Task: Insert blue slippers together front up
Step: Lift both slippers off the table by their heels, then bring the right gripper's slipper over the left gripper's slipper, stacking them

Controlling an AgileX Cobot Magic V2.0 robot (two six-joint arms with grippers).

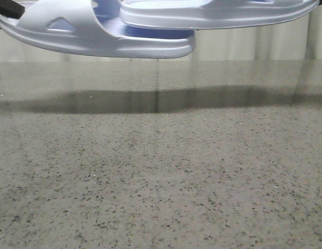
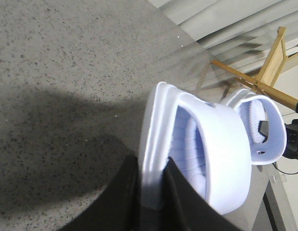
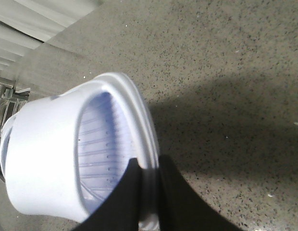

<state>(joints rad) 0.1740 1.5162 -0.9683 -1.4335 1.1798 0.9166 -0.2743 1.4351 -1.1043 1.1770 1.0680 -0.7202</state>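
Observation:
Two pale blue slippers hang high above the table, soles down, at the top of the front view. The left slipper (image 1: 93, 36) is lower; one end of the right slipper (image 1: 218, 15) overlaps it from above, over its footbed behind the strap. My left gripper (image 2: 152, 162) is shut on the sole edge of the left slipper (image 2: 226, 163), and the right slipper (image 2: 274, 139) shows beyond it. My right gripper (image 3: 149, 162) is shut on the sole edge of the right slipper (image 3: 43, 154). In the front view only a dark bit of the left gripper (image 1: 8, 8) shows.
A speckled grey stone table (image 1: 161, 181) lies below, with the slippers' long shadow (image 1: 150, 101) across its far part. A pale pleated curtain (image 1: 244, 44) runs behind the table. A wooden frame (image 2: 264, 72) stands beyond the table's far edge.

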